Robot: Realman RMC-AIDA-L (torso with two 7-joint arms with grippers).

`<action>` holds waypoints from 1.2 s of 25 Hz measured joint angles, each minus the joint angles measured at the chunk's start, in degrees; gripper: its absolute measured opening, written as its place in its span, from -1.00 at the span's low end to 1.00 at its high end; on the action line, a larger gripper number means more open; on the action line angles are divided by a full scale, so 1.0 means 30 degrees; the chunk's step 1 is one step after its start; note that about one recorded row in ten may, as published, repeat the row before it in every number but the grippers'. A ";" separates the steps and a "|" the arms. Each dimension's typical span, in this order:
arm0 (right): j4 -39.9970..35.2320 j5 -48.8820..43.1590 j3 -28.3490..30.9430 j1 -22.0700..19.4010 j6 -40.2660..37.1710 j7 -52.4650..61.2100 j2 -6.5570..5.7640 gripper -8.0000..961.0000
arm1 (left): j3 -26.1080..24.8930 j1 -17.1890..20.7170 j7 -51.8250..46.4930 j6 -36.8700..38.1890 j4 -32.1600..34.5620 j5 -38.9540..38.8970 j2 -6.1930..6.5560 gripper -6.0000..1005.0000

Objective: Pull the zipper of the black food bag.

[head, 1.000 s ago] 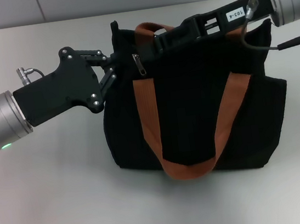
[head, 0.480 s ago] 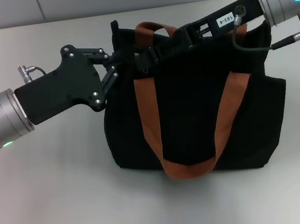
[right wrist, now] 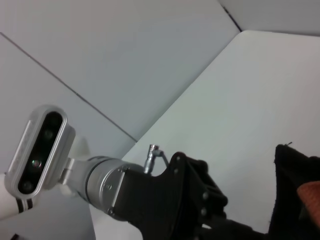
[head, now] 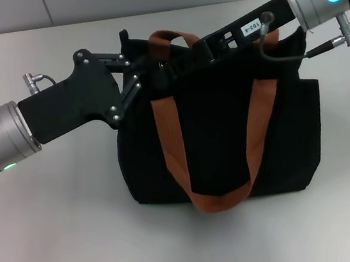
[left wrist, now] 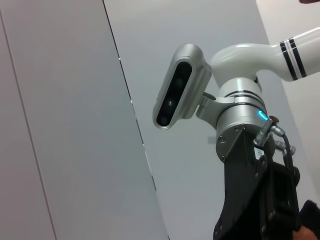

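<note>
Now the black food bag (head: 221,141) stands near the table's middle, slightly shifted toward the robot's left vs 1 s ago. Behind that, along the top edge, the left gripper (head: 136,70) grips the bag's left corner, and the right gripper (head: 165,64) has moved leftward to where the zipper hung. The tab's now barely visible, and whether it's pinched can't be told; right jaws' state can't be told either, but the pull has yet to begin.
</note>
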 joint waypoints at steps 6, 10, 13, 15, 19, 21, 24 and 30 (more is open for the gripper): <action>-0.0230 -0.0017 -0.0470 0.0155 0.0086 0.0000 0.0169 -0.04 | 0.0029 -0.0330 0.0000 -0.0178 -0.0256 0.0004 -0.0010 -0.89; -0.0284 -0.0020 -0.0494 0.0174 0.0089 0.0002 0.0173 -0.08 | -0.0028 -0.0334 0.0001 -0.0208 -0.0264 0.0004 -0.0017 -0.89; -0.0588 -0.0018 -0.0452 -0.0007 0.0071 0.0001 0.0186 -0.10 | -0.0085 -0.0185 0.0001 -0.0202 -0.0266 -0.0070 -0.0033 -0.89; -0.0709 -0.0018 -0.0422 -0.0112 0.0073 -0.0025 0.0187 -0.12 | -0.0091 -0.0086 0.0001 -0.0202 -0.0266 -0.0212 -0.0015 -0.88; -0.0731 -0.0018 -0.0493 -0.0138 0.0199 -0.0066 0.0186 -0.28 | -0.0092 0.0031 0.0001 -0.0180 -0.0266 -0.0272 0.0015 -0.88; -0.0730 -0.0018 -0.0496 -0.0142 0.0328 -0.0083 0.0184 -0.42 | -0.0072 0.0061 0.0001 -0.0144 -0.0266 -0.0274 0.0016 -0.88; -0.0685 -0.0017 -0.0512 -0.0148 0.0487 -0.0138 0.0181 -0.62 | 0.0005 0.0099 0.0001 -0.0121 -0.0265 -0.0279 0.0012 -0.88; -0.0627 -0.0012 -0.0527 -0.0135 0.0601 -0.0154 0.0173 -0.80 | 0.0004 0.0104 0.0004 -0.0123 -0.0263 -0.0292 -0.0002 -0.88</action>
